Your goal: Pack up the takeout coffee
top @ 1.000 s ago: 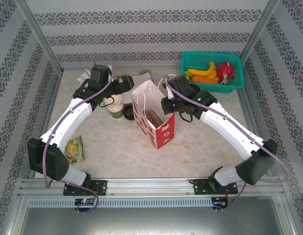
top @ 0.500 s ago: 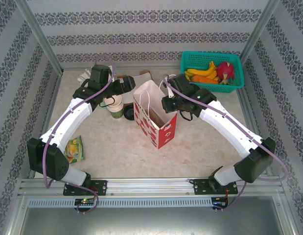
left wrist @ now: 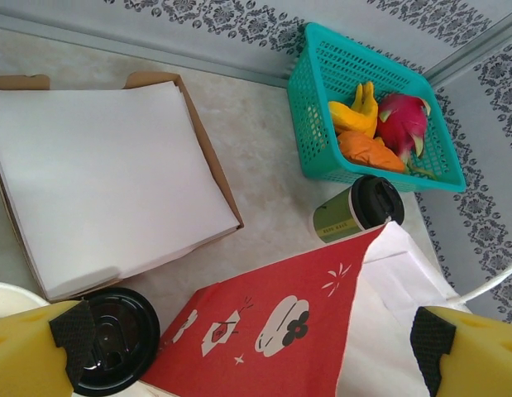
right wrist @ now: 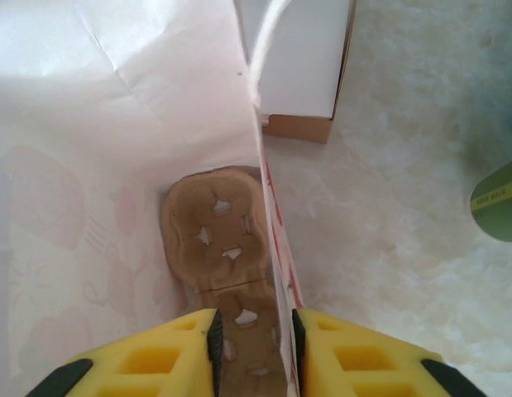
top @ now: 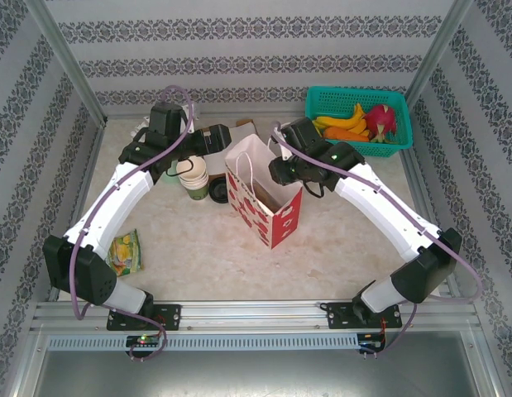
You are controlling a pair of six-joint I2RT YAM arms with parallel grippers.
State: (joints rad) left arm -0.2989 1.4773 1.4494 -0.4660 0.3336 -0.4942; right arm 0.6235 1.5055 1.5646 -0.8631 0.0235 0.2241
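Note:
One takeout coffee [left wrist: 359, 208], a green cup with a black lid, stands on the table between the red paper bag [left wrist: 280, 322] and the teal basket. A loose black lid lies at the bag's left side, beside my left finger. My left gripper [left wrist: 251, 343] hangs wide open above the bag's left wall, holding nothing. My right gripper [right wrist: 254, 339] straddles the bag's right wall [right wrist: 268, 215] at the rim, jaws a little apart, the paper near the right pad. A brown cup carrier [right wrist: 218, 240] lies on the bag's floor.
A teal basket [top: 318, 103] of fruit stands at the back right. A brown box with white paper [left wrist: 98, 182] lies behind the bag. Stacked lidless cups [top: 193, 175] stand left of the bag. A yellow-green packet [top: 125, 251] lies near the left arm.
The right gripper's jaws have parted from shut, and the arm has shifted slightly back along the bag's rim. The left arm has risen a little toward the back.

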